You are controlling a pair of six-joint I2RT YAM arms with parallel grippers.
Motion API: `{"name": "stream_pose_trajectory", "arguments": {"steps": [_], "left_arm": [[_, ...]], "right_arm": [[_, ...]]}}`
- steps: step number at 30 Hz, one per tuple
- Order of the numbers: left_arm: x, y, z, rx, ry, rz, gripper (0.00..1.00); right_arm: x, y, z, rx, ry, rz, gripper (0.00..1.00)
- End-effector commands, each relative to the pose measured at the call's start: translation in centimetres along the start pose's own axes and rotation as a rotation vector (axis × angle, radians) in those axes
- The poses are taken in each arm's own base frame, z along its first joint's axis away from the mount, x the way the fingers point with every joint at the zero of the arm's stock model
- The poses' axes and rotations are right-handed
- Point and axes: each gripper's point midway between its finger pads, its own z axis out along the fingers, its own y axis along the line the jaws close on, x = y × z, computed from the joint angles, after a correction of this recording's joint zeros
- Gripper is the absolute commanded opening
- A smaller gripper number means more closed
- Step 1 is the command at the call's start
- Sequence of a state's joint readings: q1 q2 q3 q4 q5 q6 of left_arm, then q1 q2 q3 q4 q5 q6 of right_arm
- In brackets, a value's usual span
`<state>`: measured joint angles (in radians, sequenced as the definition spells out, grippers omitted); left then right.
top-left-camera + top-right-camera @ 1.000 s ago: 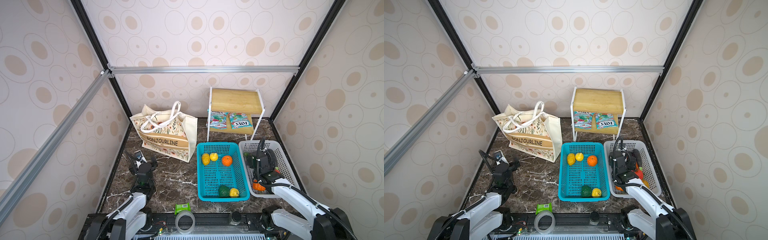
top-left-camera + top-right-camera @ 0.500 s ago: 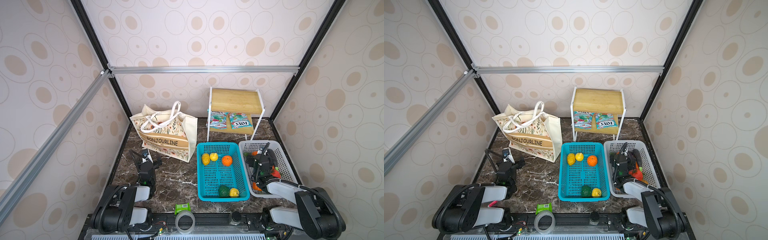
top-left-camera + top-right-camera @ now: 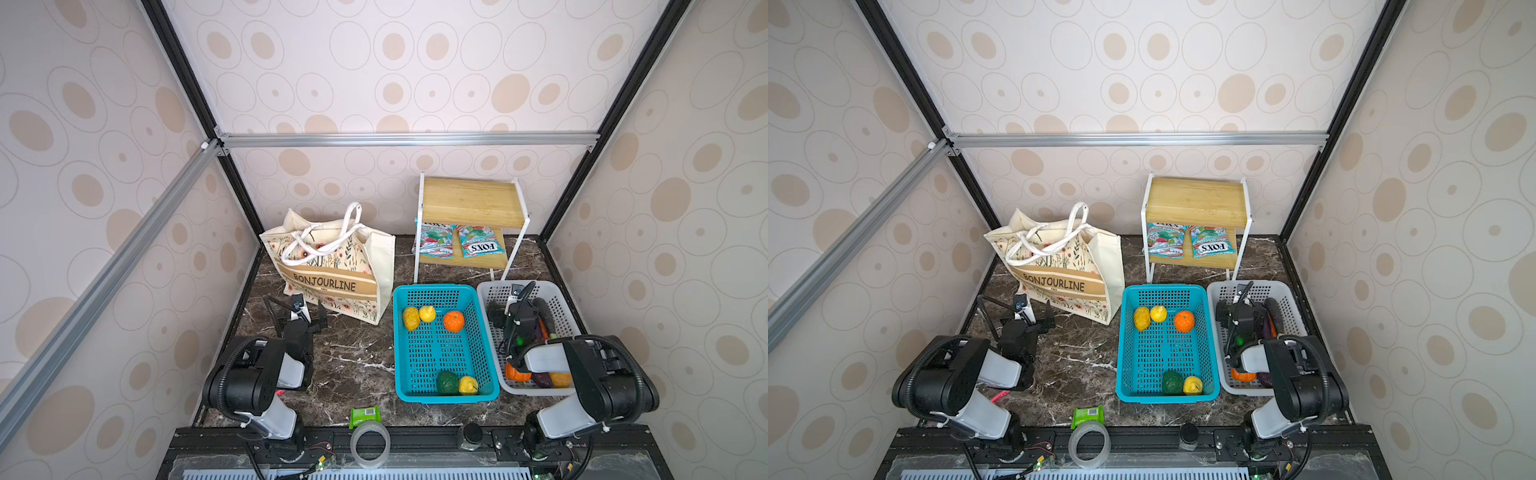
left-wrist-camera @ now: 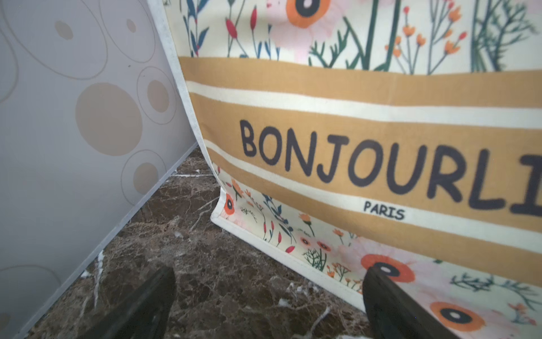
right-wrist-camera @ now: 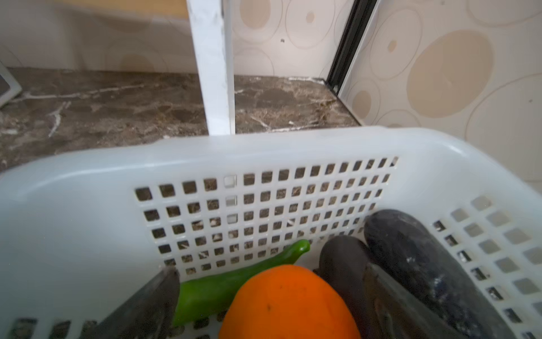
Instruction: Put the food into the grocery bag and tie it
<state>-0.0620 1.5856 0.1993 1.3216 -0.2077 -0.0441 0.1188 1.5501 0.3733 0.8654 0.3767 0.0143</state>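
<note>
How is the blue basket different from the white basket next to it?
The blue basket is bright teal; the white basket is pale. The blue basket holds round fruits; the white basket holds long dark aubergines and a green pepper. The right gripper, fingers open, reaches into the white basket; none is in the blue basket. Both are plastic with holes.

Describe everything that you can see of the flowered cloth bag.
The cloth bag is cream with a flower print and a tan band reading BONJOURLINE PARIS. Its white rope handles drape over the open top. It stands upright on the dark marble floor, in the back left corner, beside the blue basket.
</note>
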Motion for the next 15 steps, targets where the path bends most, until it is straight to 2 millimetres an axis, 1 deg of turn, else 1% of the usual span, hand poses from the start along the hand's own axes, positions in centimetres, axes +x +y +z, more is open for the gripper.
{"name": "stream_pose_trajectory", "arguments": {"steps": [1,4,10,12,15], "left_arm": [[-2.0,-0.1,0.49,0.012,-0.065,0.006,0.99],[-2.04,-0.08,0.38,0.012,-0.068,0.006,0.99],[-2.1,-0.17,0.36,0.014,-0.072,0.012,0.99],[-1.76,-0.27,0.83,0.025,-0.05,0.008,0.99],[-1.97,-0.14,0.64,0.024,-0.062,0.006,0.99]], "right_arm": [[-1.21,0.17,0.59,-0.043,-0.026,0.034,1.0],[-0.88,0.18,0.52,-0.046,0.002,0.029,1.0],[-0.98,0.15,0.51,-0.045,-0.003,0.028,1.0],[-1.03,0.12,0.51,-0.043,-0.007,0.028,1.0],[-0.97,0.16,0.47,-0.045,-0.005,0.027,1.0]]}}
